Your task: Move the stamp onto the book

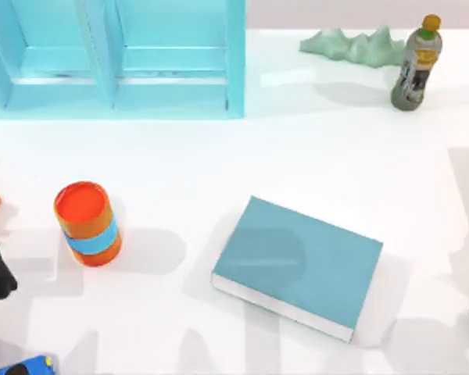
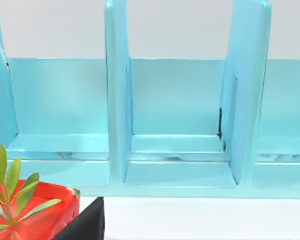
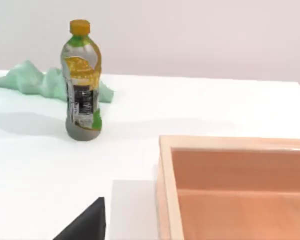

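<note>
Teal book [image 1: 301, 262], orange can [image 1: 87, 223] w/ blue band

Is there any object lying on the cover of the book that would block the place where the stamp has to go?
No. The book's teal cover is bare; the orange can stands apart, to its left.

Book [image 1: 301, 266]: teal-blue hardcover, white page edges, closed, lying flat, rotated askew to desk edges, right of centre near desk's front edge. Nothing on its cover.
</note>
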Available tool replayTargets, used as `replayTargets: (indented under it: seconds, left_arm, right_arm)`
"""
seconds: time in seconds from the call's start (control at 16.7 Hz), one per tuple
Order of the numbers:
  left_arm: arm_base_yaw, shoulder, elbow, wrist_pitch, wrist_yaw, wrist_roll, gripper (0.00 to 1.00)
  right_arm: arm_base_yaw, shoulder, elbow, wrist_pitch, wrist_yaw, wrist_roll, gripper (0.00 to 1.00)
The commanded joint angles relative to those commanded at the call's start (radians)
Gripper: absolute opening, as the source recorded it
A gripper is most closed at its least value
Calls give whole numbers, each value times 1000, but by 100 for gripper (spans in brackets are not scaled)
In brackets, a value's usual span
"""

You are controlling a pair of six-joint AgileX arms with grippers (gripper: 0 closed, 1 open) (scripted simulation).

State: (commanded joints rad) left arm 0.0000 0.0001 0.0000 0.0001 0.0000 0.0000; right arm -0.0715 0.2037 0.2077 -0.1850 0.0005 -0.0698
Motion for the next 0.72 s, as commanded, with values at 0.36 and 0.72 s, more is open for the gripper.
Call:
replayTargets:
  seconds: [0.36,0.72]
  left_arm:
    - [0,0,0,0,0,0,100]
    - [0,0,0,0,0,0,100]
  right_arm:
    - [-107,552,457,-344,-1,-104,100]
    - [-213,1151,871,-679,-1,-203,100]
